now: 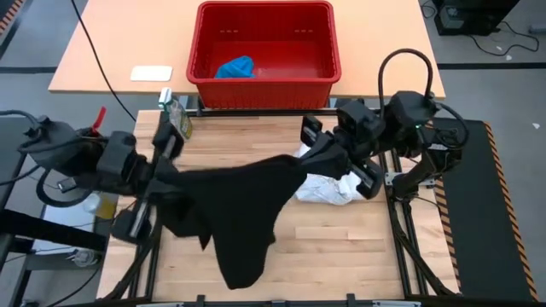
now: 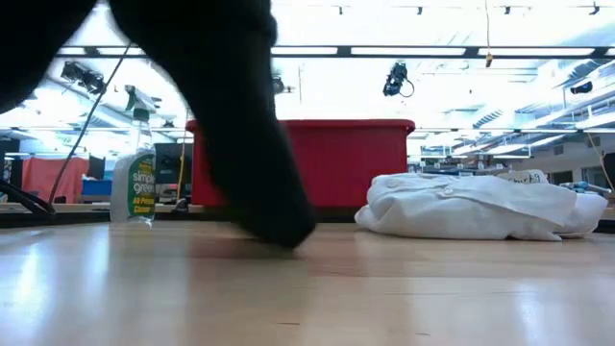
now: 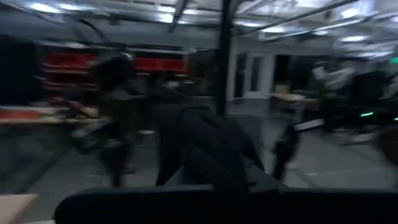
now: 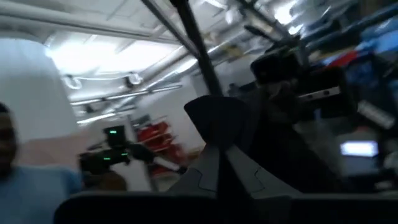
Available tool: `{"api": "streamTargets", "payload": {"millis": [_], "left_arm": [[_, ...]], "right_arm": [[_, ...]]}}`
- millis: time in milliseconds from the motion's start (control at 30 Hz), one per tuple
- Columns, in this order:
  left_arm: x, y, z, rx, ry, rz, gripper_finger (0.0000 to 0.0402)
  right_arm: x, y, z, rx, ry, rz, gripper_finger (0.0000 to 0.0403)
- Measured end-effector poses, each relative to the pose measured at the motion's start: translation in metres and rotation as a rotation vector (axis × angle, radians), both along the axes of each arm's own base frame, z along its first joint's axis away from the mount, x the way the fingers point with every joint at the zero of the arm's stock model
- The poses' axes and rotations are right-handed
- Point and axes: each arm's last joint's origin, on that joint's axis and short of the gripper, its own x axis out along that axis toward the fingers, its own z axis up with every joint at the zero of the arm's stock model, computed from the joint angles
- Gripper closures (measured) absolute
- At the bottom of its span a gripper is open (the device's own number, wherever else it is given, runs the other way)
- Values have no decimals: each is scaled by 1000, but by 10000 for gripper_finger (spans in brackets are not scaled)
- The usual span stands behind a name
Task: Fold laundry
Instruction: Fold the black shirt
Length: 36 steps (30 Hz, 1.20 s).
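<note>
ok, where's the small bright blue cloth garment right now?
High view: the bright blue garment lies inside the red plastic basket, at its left side, beyond the wooden table, away from both grippers.

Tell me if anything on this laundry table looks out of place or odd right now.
One thing: a green-labelled spray bottle stands at the wooden table's back left edge, close to where the large black garment hangs stretched between the left gripper and right gripper. The white garment lies loosely folded.
</note>
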Motion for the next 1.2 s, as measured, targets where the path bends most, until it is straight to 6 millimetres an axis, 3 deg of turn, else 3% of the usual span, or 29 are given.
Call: {"api": "streamTargets", "payload": {"millis": [333, 767, 867, 1067, 1200], "left_arm": [[19, -26, -8, -130, 39, -266, 401], [33, -46, -18, -290, 156, -422, 401], [35, -53, -18, -313, 147, -472, 401], [42, -62, -7, -326, -37, -560, 401], [48, -69, -9, -320, -66, -590, 401]], "right_arm": [[8, 18, -10, 140, 172, 342, 388], [25, 56, -28, 203, 312, 511, 391], [22, 62, -27, 194, 290, 537, 391], [11, 72, -13, 185, 111, 623, 391], [10, 73, -12, 192, 118, 643, 391]]}}
